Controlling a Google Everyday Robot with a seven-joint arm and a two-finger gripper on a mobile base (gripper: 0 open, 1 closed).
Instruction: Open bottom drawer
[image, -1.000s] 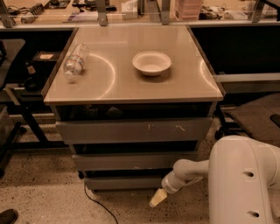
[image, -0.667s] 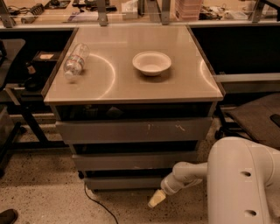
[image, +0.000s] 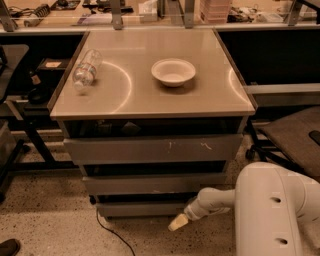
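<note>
The bottom drawer (image: 142, 208) is the narrowest of three grey metal fronts, low under the cabinet, just above the floor. It stands about flush below the mid-sized front (image: 152, 183). The widest front (image: 150, 148), with white scratch marks, sits at the top. My gripper (image: 178, 222) is at the end of the white arm, low by the floor, just in front of and below the right end of the bottom drawer.
A plastic bottle (image: 86, 68) lies on the cabinet's top at the left and a white bowl (image: 173, 71) stands near its middle. A black cable (image: 107, 231) runs over the speckled floor. A chair (image: 295, 135) is at the right and a black stand (image: 30, 135) at the left.
</note>
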